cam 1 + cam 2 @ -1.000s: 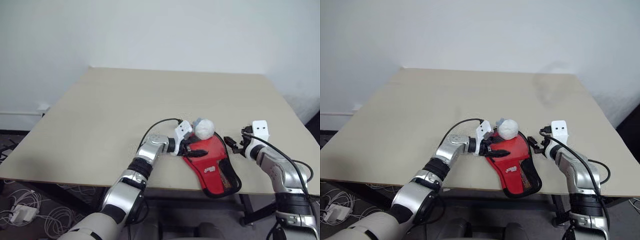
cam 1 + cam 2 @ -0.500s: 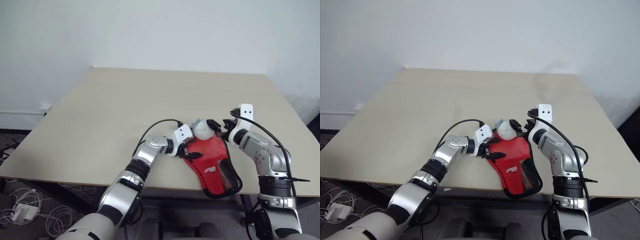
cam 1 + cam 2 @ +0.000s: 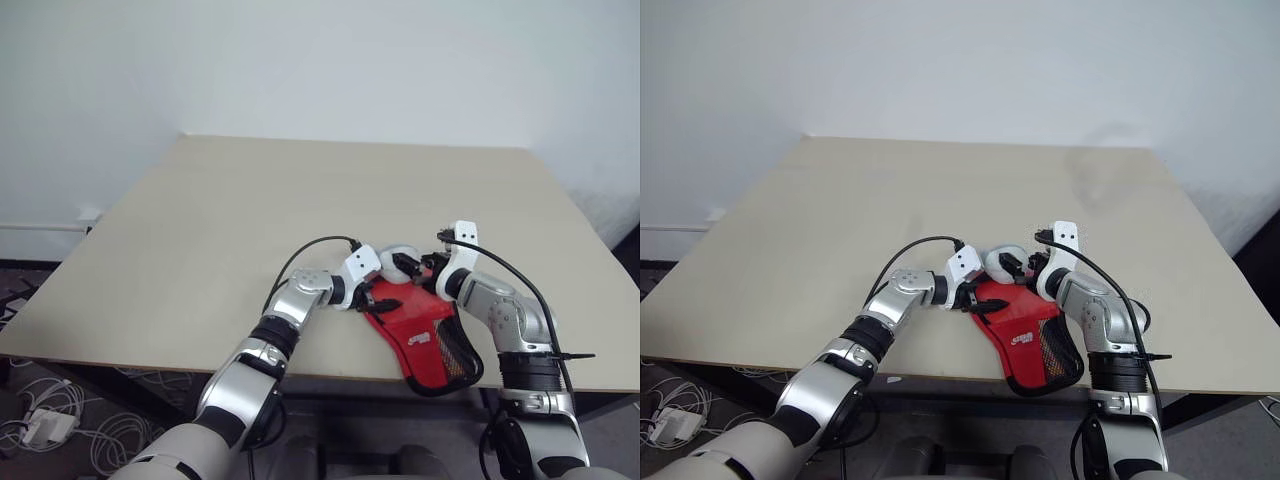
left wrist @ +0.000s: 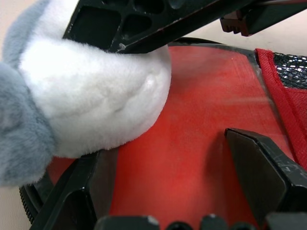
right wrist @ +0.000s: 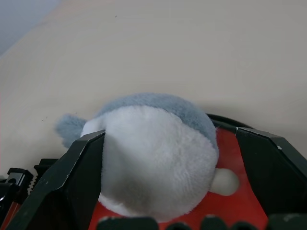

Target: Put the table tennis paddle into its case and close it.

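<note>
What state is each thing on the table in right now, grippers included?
case, lying flat at the near edge of the table, plush ball on its round end; open or zipped, cannot tell.
plush ball, sitting on the case, between the right gripper's fingers.
left gripper, open, over the case's red face.
right gripper, open, straddling the plush ball.
</note>
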### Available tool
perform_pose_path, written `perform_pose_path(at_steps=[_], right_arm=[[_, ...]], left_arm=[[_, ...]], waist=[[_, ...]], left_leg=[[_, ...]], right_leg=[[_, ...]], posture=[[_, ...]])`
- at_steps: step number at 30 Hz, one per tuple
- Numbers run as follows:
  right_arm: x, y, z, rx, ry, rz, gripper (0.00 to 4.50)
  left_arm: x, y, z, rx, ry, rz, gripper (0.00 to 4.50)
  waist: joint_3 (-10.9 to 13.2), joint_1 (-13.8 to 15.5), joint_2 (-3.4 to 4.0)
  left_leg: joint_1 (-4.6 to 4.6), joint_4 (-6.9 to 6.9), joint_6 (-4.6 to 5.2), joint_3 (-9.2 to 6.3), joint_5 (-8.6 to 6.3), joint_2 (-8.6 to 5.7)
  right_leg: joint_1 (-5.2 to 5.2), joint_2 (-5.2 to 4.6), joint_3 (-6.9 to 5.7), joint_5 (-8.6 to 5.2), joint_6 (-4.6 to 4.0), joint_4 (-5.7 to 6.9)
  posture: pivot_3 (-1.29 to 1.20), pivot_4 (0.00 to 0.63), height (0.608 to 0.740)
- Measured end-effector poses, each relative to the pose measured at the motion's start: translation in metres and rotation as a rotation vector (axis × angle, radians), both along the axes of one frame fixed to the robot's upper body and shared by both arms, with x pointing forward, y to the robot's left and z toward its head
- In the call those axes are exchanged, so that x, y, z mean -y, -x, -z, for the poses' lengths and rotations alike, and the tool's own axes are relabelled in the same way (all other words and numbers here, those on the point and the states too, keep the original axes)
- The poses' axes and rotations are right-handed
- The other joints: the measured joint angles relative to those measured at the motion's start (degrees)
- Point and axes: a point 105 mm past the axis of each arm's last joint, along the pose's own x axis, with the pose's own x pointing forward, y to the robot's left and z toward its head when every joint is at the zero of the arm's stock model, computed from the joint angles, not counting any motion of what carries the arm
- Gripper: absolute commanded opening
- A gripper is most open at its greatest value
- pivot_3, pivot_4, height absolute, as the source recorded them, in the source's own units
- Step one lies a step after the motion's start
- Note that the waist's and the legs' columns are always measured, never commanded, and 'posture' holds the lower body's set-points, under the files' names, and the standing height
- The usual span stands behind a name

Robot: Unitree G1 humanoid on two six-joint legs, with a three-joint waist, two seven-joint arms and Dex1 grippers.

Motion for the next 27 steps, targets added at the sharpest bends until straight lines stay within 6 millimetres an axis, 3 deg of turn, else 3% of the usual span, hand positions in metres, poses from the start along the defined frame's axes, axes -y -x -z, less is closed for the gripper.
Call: perform_pose_path(at_steps=[11, 15, 24, 27], right_arm=[[-0.010, 0.013, 0.002, -0.004, -0.053, -0.071, 0.64], [-0.007, 0.008, 0.002, 0.023, -0.022, -0.038, 0.52], [0.014, -0.030, 0.006, 0.070, 0.127, 0.143, 0.24], [0.021, -0.035, 0.011, 0.069, 0.148, 0.178, 0.14]], left_arm=[[-0.003, -0.009, 0.003, 0.027, -0.033, -0.052, 3.72], [-0.004, -0.014, 0.002, 0.047, -0.060, -0.079, 3.72], [-0.004, -0.015, 0.002, 0.049, -0.065, -0.083, 3.72], [-0.005, -0.016, 0.003, 0.039, -0.066, -0.092, 3.72]], waist=[[-0.03, 0.00, -0.01], [-0.04, 0.00, -0.02], [-0.04, 0.00, -0.02], [-0.05, -0.01, -0.02]], left_leg=[[0.11, 0.01, 0.00, 0.00, 0.00, 0.00], [0.29, 0.00, -0.01, 0.01, 0.00, 0.00], [0.48, -0.08, -0.01, 0.07, -0.01, 0.00], [0.53, -0.08, -0.01, 0.07, -0.01, 0.00]], right_leg=[[0.12, 0.00, 0.00, 0.00, 0.00, 0.00], [0.21, 0.00, 0.00, -0.01, 0.01, 0.00], [0.28, -0.01, 0.04, -0.01, 0.00, -0.01], [0.32, -0.01, 0.05, -0.01, 0.00, -0.02]], posture=[[0.00, 0.000, 0.728], [0.00, 0.000, 0.728], [0.00, 0.000, 0.728], [0.00, 0.000, 0.728]])
